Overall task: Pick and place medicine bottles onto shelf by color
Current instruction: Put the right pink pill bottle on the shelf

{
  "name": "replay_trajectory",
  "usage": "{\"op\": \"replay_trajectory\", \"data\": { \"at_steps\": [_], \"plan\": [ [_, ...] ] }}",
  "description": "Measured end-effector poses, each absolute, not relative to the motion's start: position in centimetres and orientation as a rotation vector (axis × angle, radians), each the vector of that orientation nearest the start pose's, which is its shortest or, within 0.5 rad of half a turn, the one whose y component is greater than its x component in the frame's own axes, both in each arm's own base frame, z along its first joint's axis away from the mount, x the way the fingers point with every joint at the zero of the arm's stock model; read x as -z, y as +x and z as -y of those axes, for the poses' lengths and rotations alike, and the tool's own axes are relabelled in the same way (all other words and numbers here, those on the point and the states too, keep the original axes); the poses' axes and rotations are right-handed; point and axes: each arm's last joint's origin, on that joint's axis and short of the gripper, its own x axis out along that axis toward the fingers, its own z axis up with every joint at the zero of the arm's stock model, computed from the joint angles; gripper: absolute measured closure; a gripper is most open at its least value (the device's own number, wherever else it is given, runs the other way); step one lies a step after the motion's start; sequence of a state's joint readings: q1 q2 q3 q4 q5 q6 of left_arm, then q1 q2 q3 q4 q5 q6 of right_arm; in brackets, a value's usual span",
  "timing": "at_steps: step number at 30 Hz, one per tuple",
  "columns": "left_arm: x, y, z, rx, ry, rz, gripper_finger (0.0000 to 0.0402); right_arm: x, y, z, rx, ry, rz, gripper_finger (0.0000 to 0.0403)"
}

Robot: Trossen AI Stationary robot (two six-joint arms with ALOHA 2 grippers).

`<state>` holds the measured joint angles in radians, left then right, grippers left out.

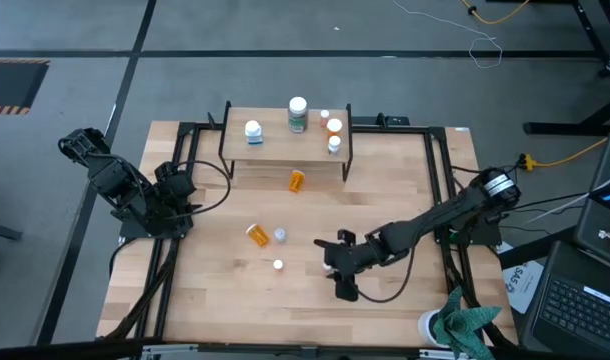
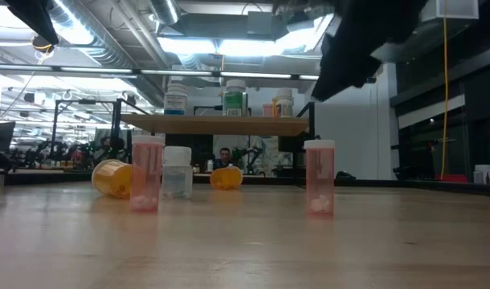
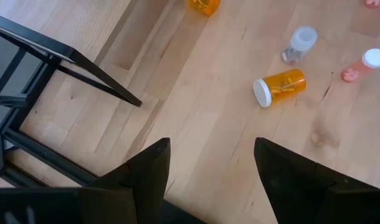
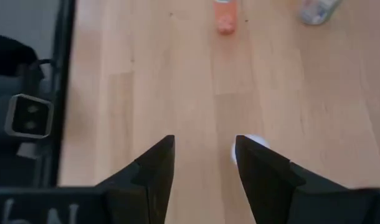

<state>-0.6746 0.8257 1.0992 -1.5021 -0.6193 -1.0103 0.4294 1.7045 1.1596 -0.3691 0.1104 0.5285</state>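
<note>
While five medicine bottles [image 1: 298, 113] stand on the shelf [image 1: 275, 148]: five more lie or stand on the tabletop [image 1: 215, 290]
Right gripper [image 1: 335, 268]: jaws moderately apart, empty, above tabletop
Left gripper [image 3: 209, 168]: jaws wide, empty, at table's left edge

Bright, even light from ceiling strip lights [image 2: 229, 44], which glare white in the low view. There the right arm [image 2: 365, 40] is a dark silhouette. Shadows on the table [image 1: 215, 290] are soft. Bottles [image 4: 225, 15] beyond the right gripper [image 4: 205, 163] look blurred.
</note>
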Motion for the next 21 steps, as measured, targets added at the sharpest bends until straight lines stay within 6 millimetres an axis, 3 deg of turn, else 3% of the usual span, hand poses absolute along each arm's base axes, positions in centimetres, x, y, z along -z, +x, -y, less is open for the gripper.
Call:
{"op": "replay_trajectory", "data": {
  "at_steps": [7,21],
  "plan": [
    [-33.55,8.18,4.38,-0.423,-0.190,-0.860,0.0174,-20.08,32.86,-14.42,-0.014,0.144,-0.924,0.0231],
    [-33.55,8.18,4.39,-0.422,-0.190,-0.860,0.0174,-20.29,33.18,-14.35,-0.038,0.081,-0.893,0.0230]
  ]
}}
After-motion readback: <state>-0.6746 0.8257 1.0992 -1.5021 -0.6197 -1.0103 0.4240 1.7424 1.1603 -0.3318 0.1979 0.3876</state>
